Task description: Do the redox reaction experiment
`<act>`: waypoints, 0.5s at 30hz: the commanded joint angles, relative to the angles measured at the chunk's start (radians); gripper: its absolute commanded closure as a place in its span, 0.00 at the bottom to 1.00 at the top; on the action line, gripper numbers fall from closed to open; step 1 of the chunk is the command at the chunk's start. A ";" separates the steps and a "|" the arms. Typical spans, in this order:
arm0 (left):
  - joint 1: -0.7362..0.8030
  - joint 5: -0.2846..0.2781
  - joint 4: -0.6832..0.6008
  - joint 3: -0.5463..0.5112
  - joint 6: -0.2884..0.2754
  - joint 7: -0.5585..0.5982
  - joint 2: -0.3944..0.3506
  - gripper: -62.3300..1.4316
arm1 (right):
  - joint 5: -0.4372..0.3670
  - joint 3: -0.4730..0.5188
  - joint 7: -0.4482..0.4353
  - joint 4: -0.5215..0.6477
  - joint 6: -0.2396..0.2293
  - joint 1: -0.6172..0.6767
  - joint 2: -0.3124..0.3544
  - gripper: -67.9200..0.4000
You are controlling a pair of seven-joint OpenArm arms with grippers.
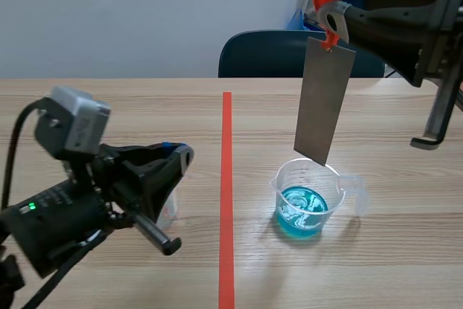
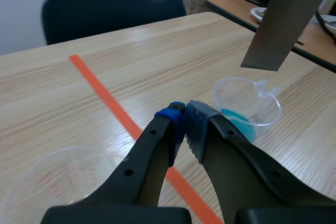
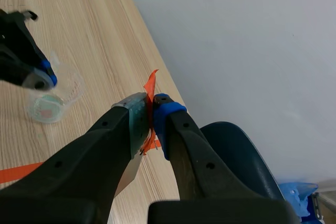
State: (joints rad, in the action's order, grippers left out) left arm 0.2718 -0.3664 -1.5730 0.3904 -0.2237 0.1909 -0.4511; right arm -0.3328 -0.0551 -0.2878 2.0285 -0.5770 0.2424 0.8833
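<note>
A clear beaker (image 1: 309,197) with blue liquid stands right of the tape line, also seen ahead of the left fingers as beaker (image 2: 247,111). A grey metal plate (image 1: 324,99) hangs upright over it from an orange hook (image 1: 329,16), its lower edge a little above the rim and clear of the liquid. My right gripper (image 1: 330,25) is raised high and shut on the hook (image 3: 151,103). Low at the left, my left gripper (image 1: 182,157) is shut on nothing (image 2: 184,121), beside an empty clear cup (image 2: 68,171).
An orange-red tape line (image 1: 226,193) runs down the table's middle. A dark blue chair (image 1: 289,52) stands behind the far edge. A second table (image 2: 315,30) with some items lies beyond the plate. In the right wrist view, the left gripper (image 3: 26,61) sits next to a clear cup (image 3: 52,100).
</note>
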 commanded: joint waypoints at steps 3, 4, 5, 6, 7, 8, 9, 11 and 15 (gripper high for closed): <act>-0.104 -0.006 0.050 0.082 0.009 -0.010 0.040 0.94 | -0.011 0.010 -0.018 0.005 0.007 -0.010 0.003 0.98; -0.132 -0.006 0.071 0.109 0.016 -0.012 0.051 0.94 | -0.011 0.010 -0.018 0.005 0.007 -0.010 0.003 0.98; -0.160 -0.006 0.092 0.134 0.025 -0.012 0.063 0.94 | -0.011 0.010 -0.018 0.005 0.007 -0.010 0.003 0.98; -0.185 -0.006 0.113 0.156 0.029 -0.012 0.075 0.94 | -0.011 0.010 -0.018 0.005 0.007 -0.010 0.003 0.98; -0.210 -0.006 0.134 0.178 0.031 -0.012 0.088 0.94 | -0.011 0.010 -0.018 0.005 0.007 -0.010 0.003 0.98; -0.232 -0.006 0.156 0.197 0.033 -0.012 0.101 0.94 | -0.011 0.010 -0.018 0.005 0.007 -0.010 0.003 0.98; -0.254 -0.006 0.179 0.216 0.039 -0.012 0.116 0.94 | -0.011 0.010 -0.018 0.005 0.007 -0.010 0.003 0.98; -0.293 -0.006 0.223 0.249 0.048 -0.011 0.143 0.94 | -0.011 0.010 -0.018 0.005 0.007 -0.010 0.003 0.98; -0.351 -0.006 0.295 0.295 0.057 -0.004 0.194 0.94 | -0.011 0.010 -0.018 0.005 0.007 -0.010 0.003 0.98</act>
State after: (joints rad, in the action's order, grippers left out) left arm -0.0788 -0.3668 -1.2552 0.6922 -0.1677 0.1684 -0.2680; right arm -0.3328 -0.0551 -0.2878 2.0285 -0.5770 0.2424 0.8833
